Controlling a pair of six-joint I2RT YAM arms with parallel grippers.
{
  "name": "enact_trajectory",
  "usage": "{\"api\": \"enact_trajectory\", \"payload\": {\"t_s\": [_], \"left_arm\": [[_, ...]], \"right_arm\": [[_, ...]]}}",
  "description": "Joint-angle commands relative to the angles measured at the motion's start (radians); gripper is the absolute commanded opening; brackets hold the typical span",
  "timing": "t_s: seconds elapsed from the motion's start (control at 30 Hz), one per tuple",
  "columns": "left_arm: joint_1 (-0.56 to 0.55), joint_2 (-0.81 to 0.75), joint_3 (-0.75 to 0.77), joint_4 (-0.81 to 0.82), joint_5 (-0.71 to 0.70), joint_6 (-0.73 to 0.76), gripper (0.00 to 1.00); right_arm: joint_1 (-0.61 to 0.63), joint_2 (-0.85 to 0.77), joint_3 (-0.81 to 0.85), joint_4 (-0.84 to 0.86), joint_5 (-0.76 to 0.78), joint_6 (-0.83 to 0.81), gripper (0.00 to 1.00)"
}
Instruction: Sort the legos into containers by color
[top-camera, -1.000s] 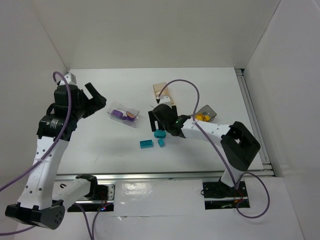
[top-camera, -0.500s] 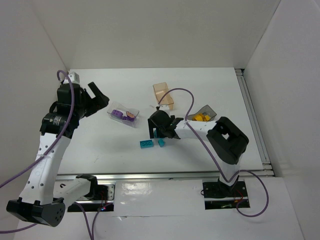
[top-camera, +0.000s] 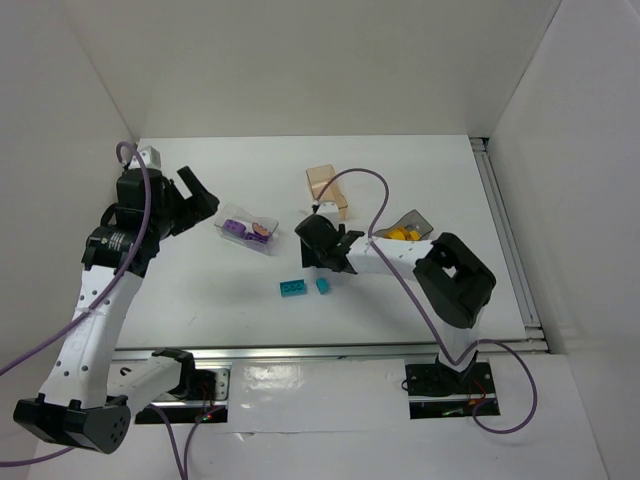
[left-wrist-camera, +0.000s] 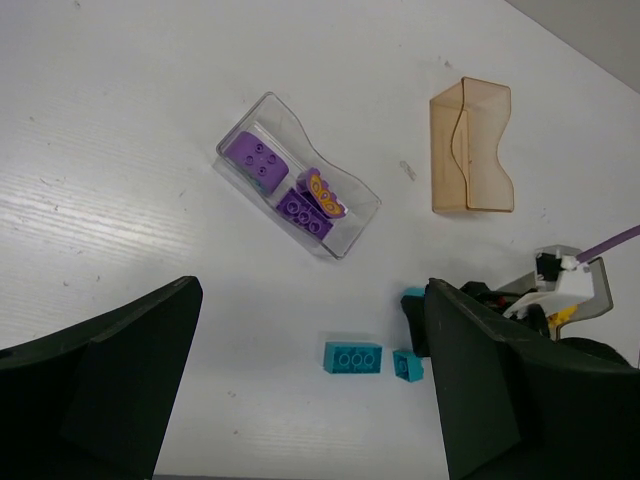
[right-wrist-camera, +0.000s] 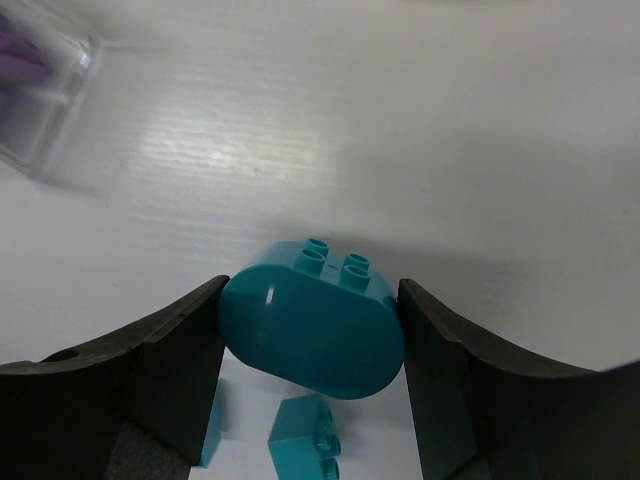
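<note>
My right gripper (top-camera: 319, 257) is shut on the rounded teal lego (right-wrist-camera: 312, 325) and holds it just above the table; its edge shows in the left wrist view (left-wrist-camera: 412, 294). A long teal brick (top-camera: 293, 288) and a small teal brick (top-camera: 323, 285) lie on the table right below it; the small one shows in the right wrist view (right-wrist-camera: 305, 440). The clear bin (top-camera: 268, 243) holds purple bricks (left-wrist-camera: 258, 158). The peach bin (top-camera: 326, 188) stands behind. The dark grey bin (top-camera: 418, 220) holds yellow bricks (top-camera: 400, 235). My left gripper (top-camera: 198, 195) is open and empty, raised left of the clear bin.
The right arm's purple cable (top-camera: 370, 195) arcs over the peach bin. White walls close the table at the back and both sides. A metal rail (top-camera: 505, 240) runs along the right edge. In the left wrist view both teal bricks (left-wrist-camera: 352, 357) lie between my open fingers.
My right gripper dropped onto the rounded teal lego, shut on it and lifted it slightly off the table. The left arm barely moved.
</note>
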Motion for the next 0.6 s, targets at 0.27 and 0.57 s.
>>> {"api": "enact_trajectory", "payload": {"t_s": [0.27,0.57], "left_arm": [[0.006,0.014,-0.092,0.055,0.047,0.02,1.0],[0.006,0.034,-0.092,0.066,0.047,0.02,1.0]], "right_arm": [[-0.166,-0.06,0.254,0.021,0.08,-0.127,0.52],[-0.266,0.177,0.53,0.046,0.052,-0.15,0.54]]}}
